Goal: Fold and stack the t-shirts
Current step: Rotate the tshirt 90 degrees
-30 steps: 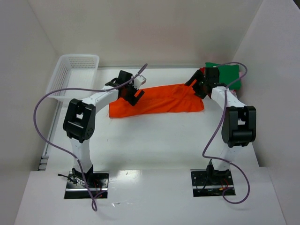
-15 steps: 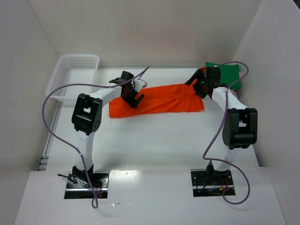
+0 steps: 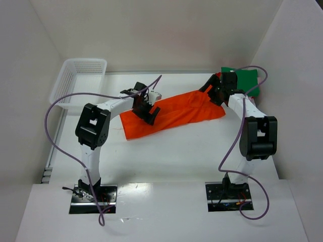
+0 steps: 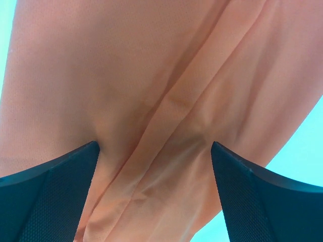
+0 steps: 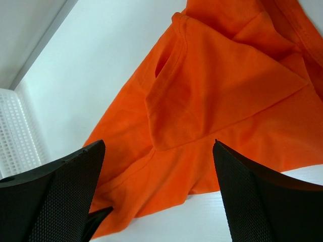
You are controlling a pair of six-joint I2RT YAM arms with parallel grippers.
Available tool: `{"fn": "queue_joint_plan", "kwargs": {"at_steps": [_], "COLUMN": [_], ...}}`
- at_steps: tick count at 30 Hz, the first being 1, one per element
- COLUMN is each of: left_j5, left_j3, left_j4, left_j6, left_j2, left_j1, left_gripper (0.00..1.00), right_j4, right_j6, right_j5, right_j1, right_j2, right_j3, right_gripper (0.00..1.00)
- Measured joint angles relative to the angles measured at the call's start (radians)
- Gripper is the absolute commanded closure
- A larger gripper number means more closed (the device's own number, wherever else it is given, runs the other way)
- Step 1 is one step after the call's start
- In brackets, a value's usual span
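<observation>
The bright orange t-shirt [image 3: 181, 113] lies unfolded and slanted across the table's middle, its left end nearer the front. My left gripper [image 3: 147, 111] sits low on the shirt's left part. In the left wrist view the gripper [image 4: 154, 146] is open, its fingers [image 4: 55, 181] wide apart with creased orange cloth [image 4: 151, 75] filling the gap. My right gripper [image 3: 212, 93] is over the shirt's right end. In the right wrist view it [image 5: 158, 146] is open and empty above a sleeve [image 5: 217, 85]. A folded green t-shirt [image 3: 247, 79] lies at the back right, partly hidden by the right arm.
A white mesh basket [image 3: 81, 80] stands at the back left, its edge also in the right wrist view [image 5: 17, 131]. White walls close in the table on three sides. Purple cables loop from both arms.
My left gripper has moved right and toward the front. The shirt's left end has slid with it, so the shirt now lies slanted. The right gripper has stayed put.
</observation>
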Motion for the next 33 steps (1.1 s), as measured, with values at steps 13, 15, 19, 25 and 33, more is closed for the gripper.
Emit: {"fn": "queue_joint_plan", "kwargs": {"at_steps": [13,15,19,25,33], "left_j5": [0.044,0.025,-0.014,-0.104,-0.101], "left_j3": [-0.325,-0.365,-0.434,-0.447,-0.439], "left_j4": [0.127,0.145,0.174,0.188,0.208], "left_j6": [-0.452,-0.525,-0.676,-0.795,-0.837], "left_j2": [-0.219,-0.248,-0.301,-0.313,-0.301], "left_j1": [-0.237,-0.256,-0.257,-0.323,-0.426], "left_gripper": [0.01,0.01,0.01,0.01,0.01], "right_j4": [-0.089,-0.091,-0.097,-0.135,-0.149], "right_j6": [-0.037,-0.043,-0.048,-0.060,-0.068], "right_j5": [0.082,0.108,0.137,0.182,0.209], "right_j1": [0.015,0.033,0.080,0.129,0.144], "right_j2": [0.006,0.023,0.102,0.222,0.295], "right_j3": [0.000,0.000,0.001,0.045,0.145], "right_gripper": [0.09,0.10,0.10,0.14,0.14]}}
